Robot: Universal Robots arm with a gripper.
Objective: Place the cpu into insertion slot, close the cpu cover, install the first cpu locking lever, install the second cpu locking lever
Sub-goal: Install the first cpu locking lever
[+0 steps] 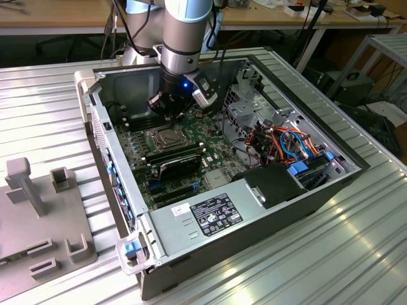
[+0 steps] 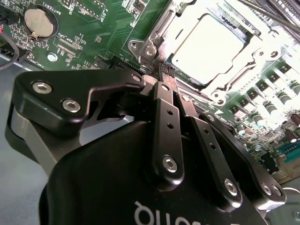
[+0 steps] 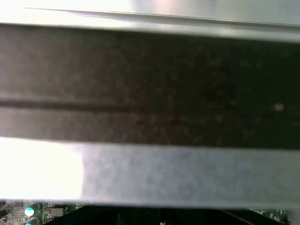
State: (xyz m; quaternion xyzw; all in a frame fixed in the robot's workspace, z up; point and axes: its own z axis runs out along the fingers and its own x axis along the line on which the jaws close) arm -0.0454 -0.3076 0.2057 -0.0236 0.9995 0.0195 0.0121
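In the exterior view my gripper [image 1: 166, 109] hangs inside the open computer case, just behind the insertion slot [image 1: 156, 143] on the green board. The cpu [image 1: 168, 136] lies in that slot, silvery top up. In the second wrist view the cpu [image 2: 208, 42] sits flat, and the cpu cover [image 2: 154, 40] lies down around it as a metal frame. My gripper [image 2: 166, 71] is shut, its black fingertips pressed together at the corner of that frame. I cannot tell whether they touch a locking lever.
Black memory slots and a card [image 1: 181, 160] run in front of the socket. A power supply [image 1: 210, 213] and a drive cage with cables [image 1: 280, 140] stand to the exterior view's right. The case wall [image 1: 95, 127] rises on the left, with a grey fixture [image 1: 38, 216] outside.
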